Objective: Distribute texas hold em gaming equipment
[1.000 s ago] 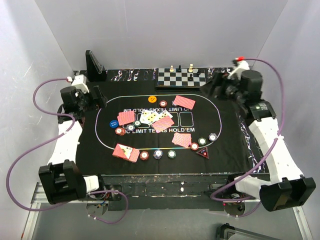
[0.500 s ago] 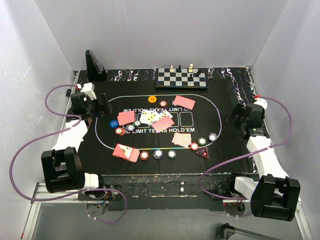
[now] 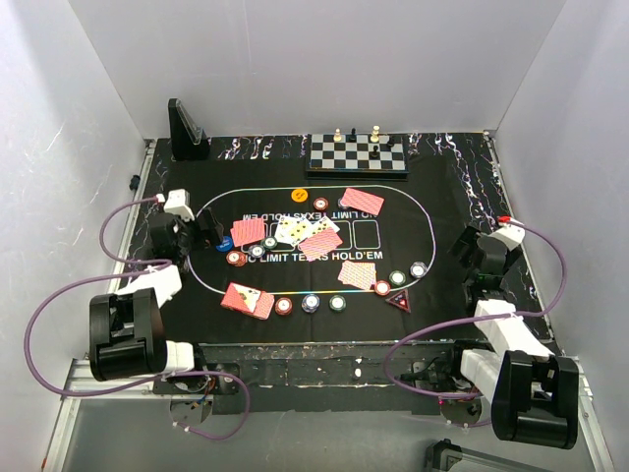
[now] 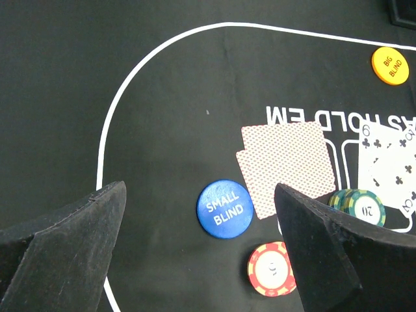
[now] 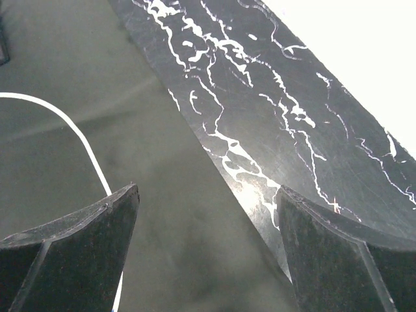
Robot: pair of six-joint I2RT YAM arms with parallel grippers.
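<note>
Chips [image 3: 311, 302] and cards [image 3: 248, 299] on mat [image 3: 442, 231]; left hand [image 4: 200, 187], right hand [image 5: 207, 190] open, empty.

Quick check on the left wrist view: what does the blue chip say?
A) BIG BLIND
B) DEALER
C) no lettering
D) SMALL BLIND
D: the blue chip reads SMALL BLIND in white letters, lying on the mat beside the face-down cards; BIG BLIND is on the orange chip further off.
</note>
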